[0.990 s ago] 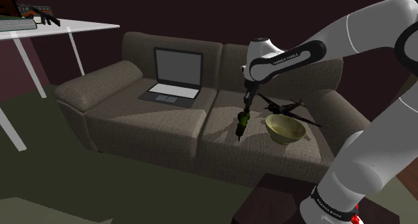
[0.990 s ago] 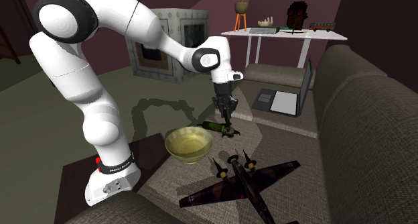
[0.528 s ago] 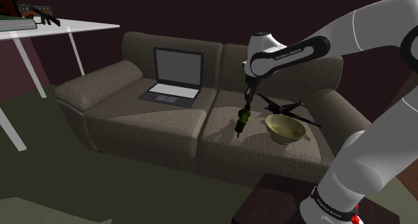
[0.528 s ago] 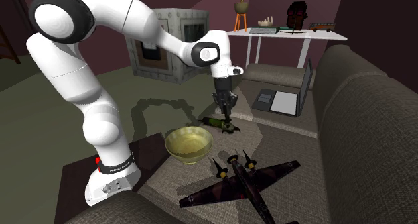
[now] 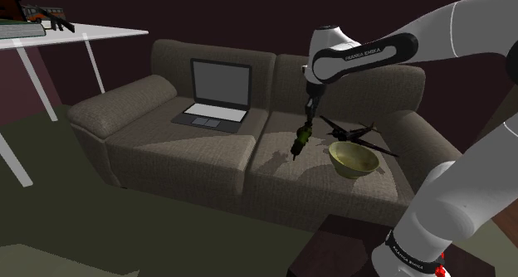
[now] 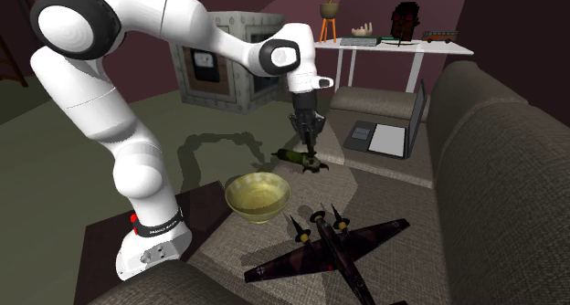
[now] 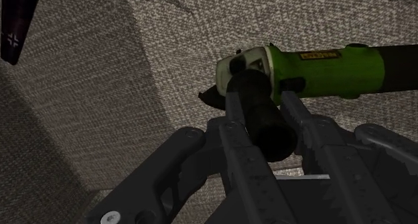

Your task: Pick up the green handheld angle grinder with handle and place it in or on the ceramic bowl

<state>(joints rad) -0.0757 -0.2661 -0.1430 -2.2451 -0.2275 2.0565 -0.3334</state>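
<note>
Sofa (image 5: 166, 147) below, grinder (image 7: 321, 72) in end effector (image 7: 260, 98)

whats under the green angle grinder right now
Sofa seat fabric lies below the green angle grinder, which the gripper holds by its black side handle. The patch straight beneath its body is bare.

Green grinder (image 5: 302, 139) aloft near yellowish bowl (image 5: 353, 172)

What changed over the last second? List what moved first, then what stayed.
The pincer, shut on the black side handle of the green angle grinder, rose and carried the tool higher above the sofa seat. It was already gripped a second ago, and nothing was let go. The bowl, model plane and laptop stayed put.
</note>
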